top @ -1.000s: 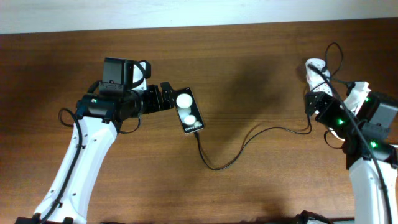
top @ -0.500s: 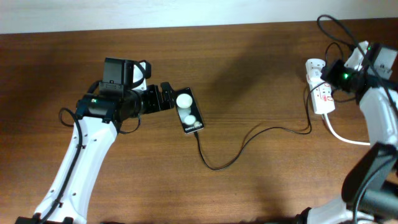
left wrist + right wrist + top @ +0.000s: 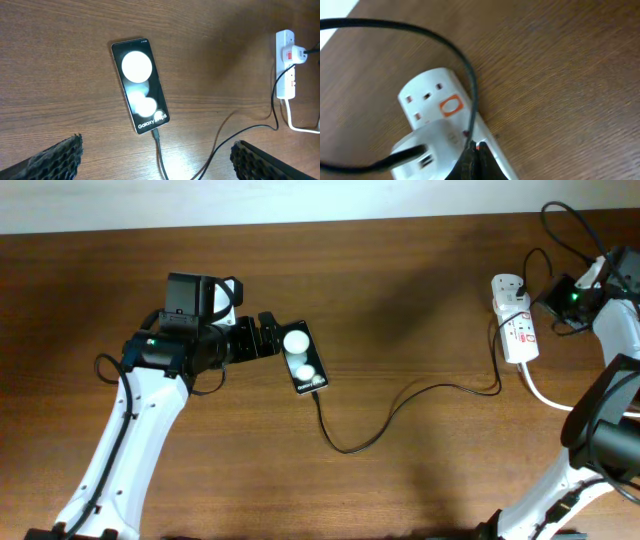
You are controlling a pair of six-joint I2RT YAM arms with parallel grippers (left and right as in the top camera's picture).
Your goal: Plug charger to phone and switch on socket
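Observation:
The black phone (image 3: pixel 303 358) (image 3: pixel 141 85) lies flat with two white circles showing. The charger's thin black cable (image 3: pixel 380 420) (image 3: pixel 159 150) is plugged into its near end and runs right to the white plug adapter (image 3: pixel 508 285) (image 3: pixel 430 145) seated in the socket (image 3: pixel 517 325) (image 3: pixel 432 97). My left gripper (image 3: pixel 272 337) (image 3: pixel 160 165) stands open just left of the phone, holding nothing. My right gripper (image 3: pixel 548 302) (image 3: pixel 472 155) is shut, its tips above the table just right of the socket, at the black cable.
The socket's thick white cord (image 3: pixel 545 395) trails off toward the table's right edge. The charger cable loops loosely across the wood between phone and socket. The table's far edge (image 3: pixel 300 225) runs along the top.
My right arm swung from over the socket to the right of it and its jaws closed. It now sits slightly further right. The left arm and phone have not moved.

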